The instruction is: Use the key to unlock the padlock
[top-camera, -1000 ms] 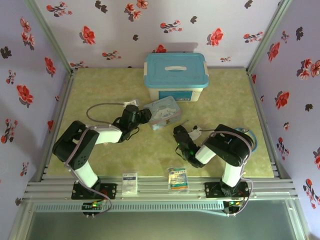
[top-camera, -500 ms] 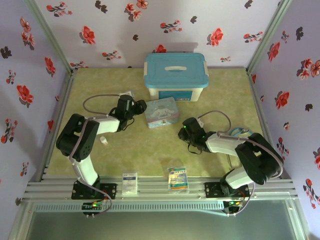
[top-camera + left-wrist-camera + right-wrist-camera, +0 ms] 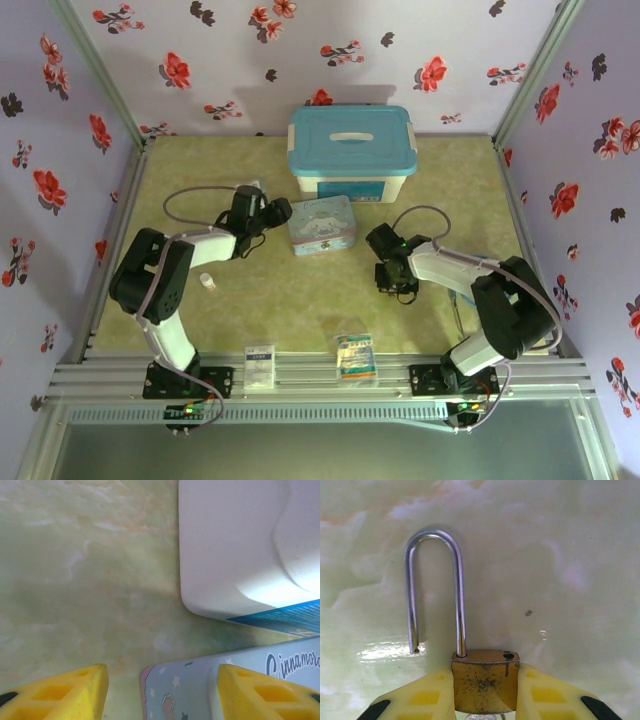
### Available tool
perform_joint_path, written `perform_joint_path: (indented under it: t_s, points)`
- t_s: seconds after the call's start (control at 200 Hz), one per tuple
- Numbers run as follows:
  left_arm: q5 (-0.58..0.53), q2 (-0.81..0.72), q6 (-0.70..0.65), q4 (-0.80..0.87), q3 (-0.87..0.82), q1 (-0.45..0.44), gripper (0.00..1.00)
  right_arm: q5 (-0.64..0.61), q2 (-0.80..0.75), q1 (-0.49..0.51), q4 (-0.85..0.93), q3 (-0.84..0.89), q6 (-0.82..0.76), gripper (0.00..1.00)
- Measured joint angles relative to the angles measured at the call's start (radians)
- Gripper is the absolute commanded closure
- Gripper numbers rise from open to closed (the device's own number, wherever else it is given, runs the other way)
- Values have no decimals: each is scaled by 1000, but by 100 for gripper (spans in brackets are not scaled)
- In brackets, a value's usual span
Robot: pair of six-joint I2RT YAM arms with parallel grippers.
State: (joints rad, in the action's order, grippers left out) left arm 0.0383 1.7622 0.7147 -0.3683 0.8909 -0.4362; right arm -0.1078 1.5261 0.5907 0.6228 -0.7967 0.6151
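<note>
Padlock (image 3: 485,680) clamped in right gripper (image 3: 485,700), shackle released.
Brass body sits squarely between the yellow fingers (image 3: 425,697), shackle projecting beyond them, one leg clear of the body. Left gripper (image 3: 160,685) jaws wide, over the tin's (image 3: 185,692) corner.

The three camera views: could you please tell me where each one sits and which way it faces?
Top external: above and behind, looking down on the table; both arms and bases show.
Left wrist: on the left arm, facing down at the tin and white box; its yellow fingers spread.
Right wrist: on the right arm, facing the padlock clamped between its fingers.
Shared: top external and left wrist both show tin and box.
</note>
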Motion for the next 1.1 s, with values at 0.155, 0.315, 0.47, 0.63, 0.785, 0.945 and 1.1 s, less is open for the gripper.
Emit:
perform_joint_path:
  t_s: [0.155,0.315,0.47,0.63,0.785,0.945,1.1]
  points:
    - [-1,-82,-18,71,-2,10,39,-5,11,-3,18,-10,-27,72]
    - [-31,-224,-58,157,-29,17,31,-12,24,-11,31,-18,-50,53]
    - [-81,-413,-115,289,-63,53,18,-49,-3,-16,69,-18,-67,37]
    - [-189,-619,-212,416,-92,140,0,-146,-122,-50,79,-53,-98,1]
    - [-317,-712,-359,446,-159,277,0,-286,-273,-182,-65,-56,-190,1]
    - [-389,-695,-504,285,-340,350,0,-361,-305,-383,-336,35,-293,1]
    - [-389,-502,-596,75,-415,358,0,-288,-240,-542,-659,209,-354,1]
